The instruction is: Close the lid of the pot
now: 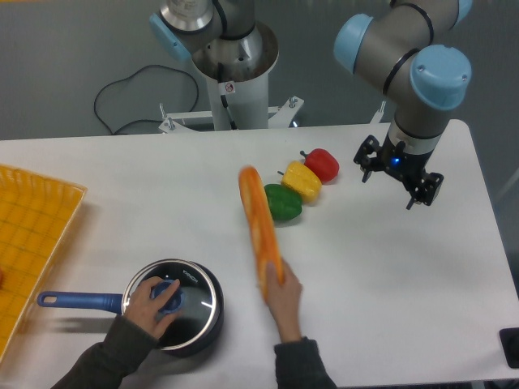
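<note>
The pot, a small dark round saucepan, stands upright near the front edge of the bench, toward its left side. Its long blue handle points toward the left edge, with a hole at its end. The lid, clear glass with a metal rim and blue knob, lies flat on the pot's mouth.

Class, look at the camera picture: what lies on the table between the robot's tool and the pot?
In the camera view, between the tool and the pot: three peppers and a person's hand holding up a long orange baguette.
</note>
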Robot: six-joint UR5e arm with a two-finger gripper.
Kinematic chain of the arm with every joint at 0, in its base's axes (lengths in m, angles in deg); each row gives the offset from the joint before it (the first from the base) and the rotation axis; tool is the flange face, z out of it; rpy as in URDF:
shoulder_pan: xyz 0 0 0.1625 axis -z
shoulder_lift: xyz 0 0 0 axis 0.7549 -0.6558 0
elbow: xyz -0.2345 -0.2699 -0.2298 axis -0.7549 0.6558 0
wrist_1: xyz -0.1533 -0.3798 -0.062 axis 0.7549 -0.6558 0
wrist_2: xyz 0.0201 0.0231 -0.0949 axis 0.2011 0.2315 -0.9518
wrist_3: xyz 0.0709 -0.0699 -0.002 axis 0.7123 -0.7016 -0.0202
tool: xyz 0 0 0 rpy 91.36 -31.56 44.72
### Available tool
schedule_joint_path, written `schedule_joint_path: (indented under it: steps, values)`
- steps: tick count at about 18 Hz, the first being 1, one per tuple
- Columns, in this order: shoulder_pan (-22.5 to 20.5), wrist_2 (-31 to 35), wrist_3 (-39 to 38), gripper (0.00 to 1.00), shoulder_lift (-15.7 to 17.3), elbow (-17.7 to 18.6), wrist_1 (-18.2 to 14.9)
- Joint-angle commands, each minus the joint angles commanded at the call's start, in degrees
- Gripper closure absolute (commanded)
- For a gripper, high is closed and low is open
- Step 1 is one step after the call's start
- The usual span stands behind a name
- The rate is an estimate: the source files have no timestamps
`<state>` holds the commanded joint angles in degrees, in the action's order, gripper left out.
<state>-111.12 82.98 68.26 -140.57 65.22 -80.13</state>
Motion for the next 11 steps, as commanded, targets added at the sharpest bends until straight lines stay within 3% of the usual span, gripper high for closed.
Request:
schedule_joint_path:
  steps: [11]
  values:
    - [-0.79, 0.35, 0.17, 0.0, -0.18, 0.09, 0.26]
